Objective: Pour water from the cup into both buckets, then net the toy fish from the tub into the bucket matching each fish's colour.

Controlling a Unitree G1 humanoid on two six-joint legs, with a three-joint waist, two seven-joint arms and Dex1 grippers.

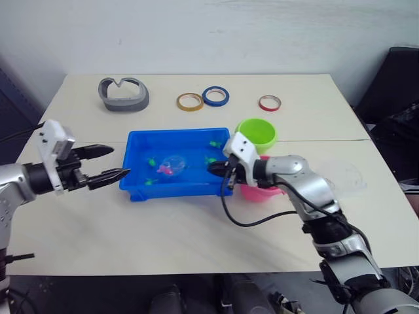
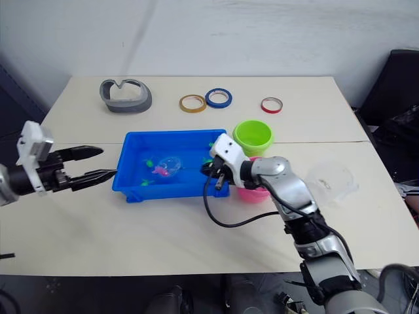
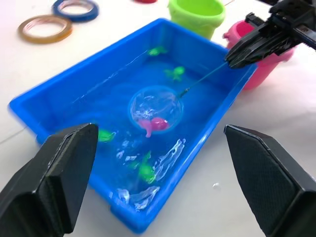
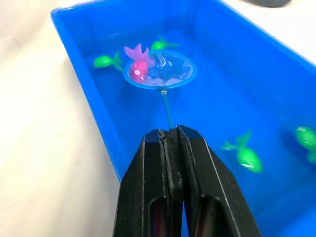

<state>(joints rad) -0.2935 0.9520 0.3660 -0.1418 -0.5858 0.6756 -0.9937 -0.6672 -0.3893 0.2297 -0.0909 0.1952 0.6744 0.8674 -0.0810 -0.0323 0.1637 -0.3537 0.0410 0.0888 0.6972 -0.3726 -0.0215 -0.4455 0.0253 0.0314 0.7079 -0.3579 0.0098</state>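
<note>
My right gripper (image 4: pixel 170 136) is clamped on the net's (image 4: pixel 160 74) thin wire handle at its far end, over the tub's (image 1: pixel 134 190) near-right corner. The hoop sits in the tub's water with a pink fish (image 4: pixel 138 66) lying on it. I judge the wire springy and the wet fish slippery, so I'd lift level and slowly. My left gripper (image 1: pixel 108 163) hangs empty, fingers apart, beside the tub's left wall. The pink bucket (image 1: pixel 252 191) is mostly hidden behind my right arm; the green bucket (image 1: pixel 256 133) stands behind it. Whether either holds water, I can't make out.
</note>
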